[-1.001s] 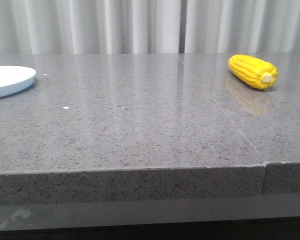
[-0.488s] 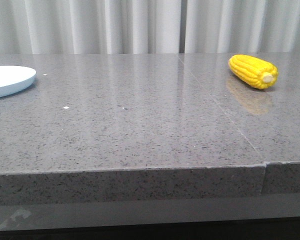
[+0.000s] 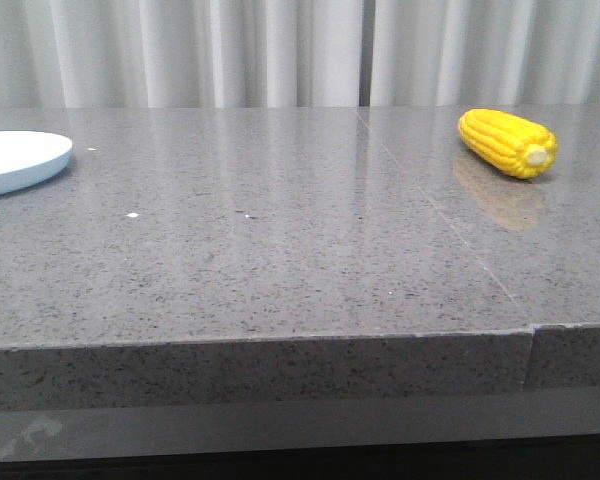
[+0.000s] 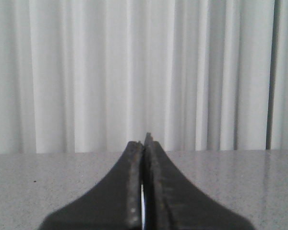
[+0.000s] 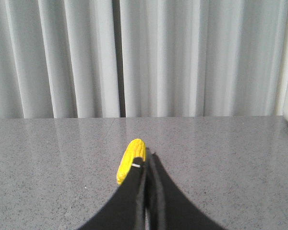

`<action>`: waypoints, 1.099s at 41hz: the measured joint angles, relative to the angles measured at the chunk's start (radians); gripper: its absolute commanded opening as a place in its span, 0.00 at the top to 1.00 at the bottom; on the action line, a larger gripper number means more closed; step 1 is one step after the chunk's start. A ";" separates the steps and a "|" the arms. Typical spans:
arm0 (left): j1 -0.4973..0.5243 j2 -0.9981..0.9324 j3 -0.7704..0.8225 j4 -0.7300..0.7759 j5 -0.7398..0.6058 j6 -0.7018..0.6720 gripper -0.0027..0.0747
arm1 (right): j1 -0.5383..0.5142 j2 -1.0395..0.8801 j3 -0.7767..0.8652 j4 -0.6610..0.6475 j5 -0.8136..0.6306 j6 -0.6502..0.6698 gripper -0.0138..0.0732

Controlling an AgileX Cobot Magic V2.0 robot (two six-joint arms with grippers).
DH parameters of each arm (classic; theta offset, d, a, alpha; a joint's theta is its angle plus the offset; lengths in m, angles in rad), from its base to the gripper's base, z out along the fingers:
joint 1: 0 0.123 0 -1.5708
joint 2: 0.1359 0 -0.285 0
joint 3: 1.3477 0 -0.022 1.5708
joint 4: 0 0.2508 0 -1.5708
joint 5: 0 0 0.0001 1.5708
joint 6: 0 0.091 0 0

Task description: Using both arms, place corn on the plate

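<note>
Two grippers show only in their own wrist views; the front view has no arm in it. The left gripper (image 4: 144,143) is clenched, its two black fingers (image 4: 132,191) pressed flat together with only a thin slit between them, and nothing is held. It points over the grey speckled table (image 3: 280,260) toward the white curtain (image 3: 280,50). The right gripper (image 5: 146,165) is clenched in the same way, also with nothing in it.

The corn (image 3: 507,143) lies on its side at the far right of the table, its pale cut end turned toward the front and the right, and a faint reflection lies on the glossy stone just before it. In the right wrist view the corn (image 5: 131,160) is well below and beyond the closed fingertips and partly hidden by them; they do not touch.

The plate (image 3: 20,160) rests at the far left edge, cut by the frame, well apart from the corn.
</note>
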 measured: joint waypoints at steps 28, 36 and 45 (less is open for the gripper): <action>0.000 0.358 -0.361 0.016 0.343 0.000 0.99 | 0.000 0.457 -0.304 -0.024 0.232 0.000 0.92; 0.000 0.360 -0.320 0.016 0.345 0.000 0.98 | 0.000 0.507 -0.304 -0.033 0.242 0.000 0.85; 0.000 0.383 -0.314 0.016 0.385 0.000 0.51 | 0.000 0.542 -0.304 -0.052 0.272 -0.020 0.25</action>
